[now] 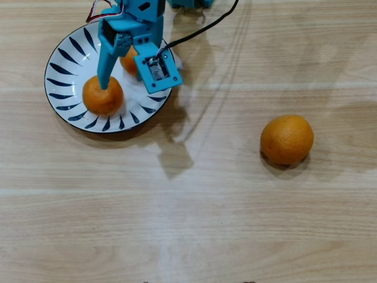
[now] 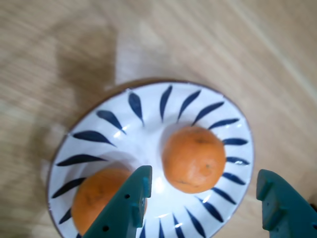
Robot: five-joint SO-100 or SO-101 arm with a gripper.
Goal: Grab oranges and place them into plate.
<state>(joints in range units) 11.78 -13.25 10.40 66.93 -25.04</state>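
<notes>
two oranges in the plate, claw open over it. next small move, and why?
Probably lift the claw clear of the plate and swing toward the large orange, alone on the table to the right in the overhead view. The claw is open and empty, both small oranges already sit in the plate, so only that one remains.

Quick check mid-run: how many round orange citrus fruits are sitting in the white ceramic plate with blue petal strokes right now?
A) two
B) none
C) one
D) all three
A: the wrist view shows two oranges, one and another, in the white ceramic plate with blue petal strokes, while the overhead view shows the larger, paler orange alone on the wooden table, off to the right.
</notes>
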